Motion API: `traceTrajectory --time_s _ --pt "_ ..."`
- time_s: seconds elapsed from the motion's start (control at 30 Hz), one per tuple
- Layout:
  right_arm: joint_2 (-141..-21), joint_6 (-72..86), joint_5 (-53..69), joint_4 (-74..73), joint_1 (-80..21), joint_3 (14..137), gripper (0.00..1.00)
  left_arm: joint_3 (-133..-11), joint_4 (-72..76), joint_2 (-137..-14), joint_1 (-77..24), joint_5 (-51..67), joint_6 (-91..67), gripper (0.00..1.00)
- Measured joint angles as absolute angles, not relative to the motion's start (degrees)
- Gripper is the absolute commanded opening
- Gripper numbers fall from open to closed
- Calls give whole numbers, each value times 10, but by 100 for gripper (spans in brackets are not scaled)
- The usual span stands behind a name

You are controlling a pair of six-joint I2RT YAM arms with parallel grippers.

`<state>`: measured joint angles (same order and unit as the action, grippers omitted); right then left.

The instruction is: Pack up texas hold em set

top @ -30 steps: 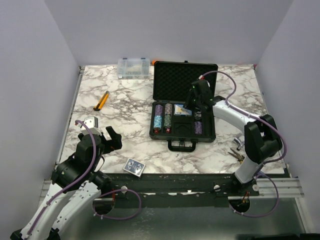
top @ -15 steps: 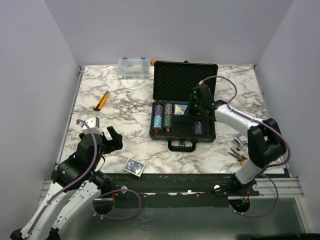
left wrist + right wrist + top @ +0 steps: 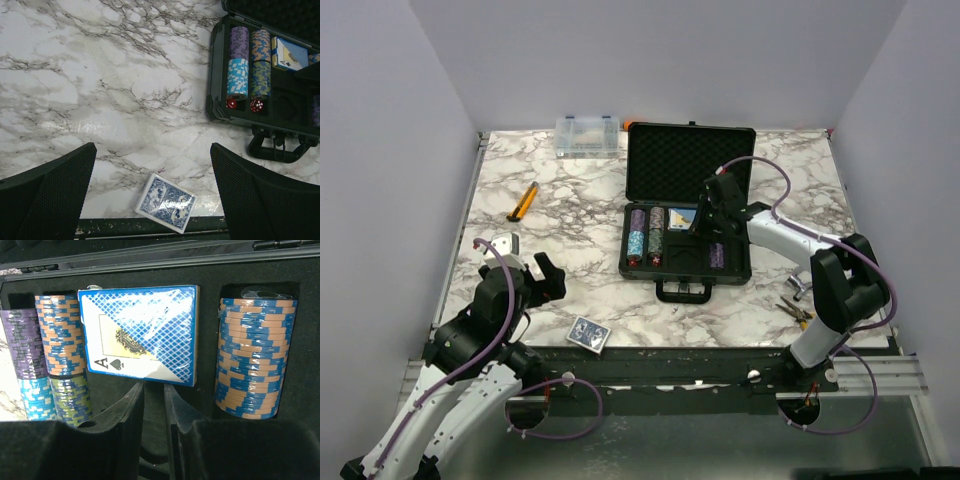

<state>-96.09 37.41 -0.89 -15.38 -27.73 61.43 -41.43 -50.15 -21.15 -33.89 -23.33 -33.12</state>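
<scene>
Nearest me, my left gripper (image 3: 548, 272) had not moved in the last second. It hung with its jaws wide and empty over the near left of the table (image 3: 570, 215). Just beyond it, the loose deck (image 3: 166, 203) lay flat at the table's near edge, well apart from the case (image 3: 685, 272), so that piece was still unpacked.

Further in, the case sat open with its handle (image 3: 684, 291) facing me. Two red dice (image 3: 256, 104) lay at the near end of the left slots, and the chip stacks (image 3: 239, 60) lay in their channels behind them.

What changed was my right arm. Over that second its wrist sank and eased toward me, from above the tray to low inside it. My right gripper (image 3: 154, 390) ended with its jaws narrow and nothing between them, just near of the boxed deck (image 3: 142, 332), which rested in its pocket between chip rows. I judged that deck seated and that hand free to back out.

Farthest off, the foam lid (image 3: 690, 155) stood raised. Closing it had to wait until the loose deck was fetched.
</scene>
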Motion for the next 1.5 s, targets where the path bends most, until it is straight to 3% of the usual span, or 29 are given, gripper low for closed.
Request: traceTrajectory --time_s 0.17,0.3,0.63,0.87,1.1,1.5 --pt "-960 369 -9 -167 -277 622 29 -414 -501 -210 -339 -233 -331 95" --pt "-950 359 -8 -195 -277 633 36 -413 -501 -210 -339 -233 -331 95" --pt "-845 285 53 -238 -277 663 79 -413 -498 -210 -339 -229 -331 95" --pt "-798 227 140 -241 -281 664 98 -413 -498 -214 -339 -225 -331 94" --pt "-792 187 190 -251 -317 664 100 -413 -498 -232 -339 -227 -335 93" --pt "-844 173 168 -249 -464 691 100 -413 -499 -259 -339 -240 -344 93"
